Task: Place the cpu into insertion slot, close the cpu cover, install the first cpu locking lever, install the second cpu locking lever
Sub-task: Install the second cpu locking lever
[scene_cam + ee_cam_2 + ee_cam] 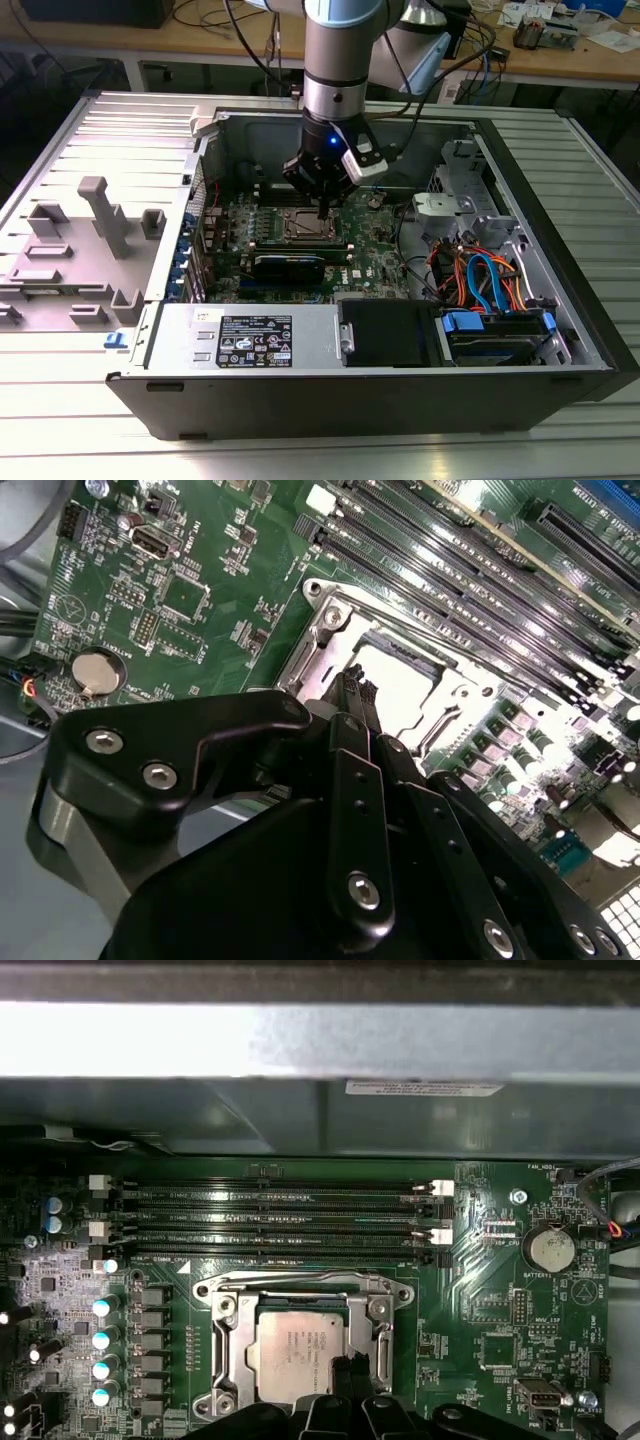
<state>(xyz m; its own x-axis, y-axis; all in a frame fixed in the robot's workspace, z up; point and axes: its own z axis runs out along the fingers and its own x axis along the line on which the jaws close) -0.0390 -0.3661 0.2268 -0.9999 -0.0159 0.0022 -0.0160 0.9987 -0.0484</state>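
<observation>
My black multi-link tool (322, 205) hangs inside the open grey PC case (560, 300), fingertips pressed together, pinching nothing, tips just over the small flat silvery square cpu (292, 1356). Cpu sits in the metal-rimmed square insertion slot (222, 1345) w/ thin silvery windowed cpu cover (297, 1300) down around it on the green motherboard (480, 1300).

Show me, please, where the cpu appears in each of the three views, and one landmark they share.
Exterior view: cpu at the motherboard's centre, under the pincer.
First wrist view: cpu inside the cpu cover.
Second wrist view: cpu just beyond the pincer.
Shared landmark: the memory slots beside it.
</observation>
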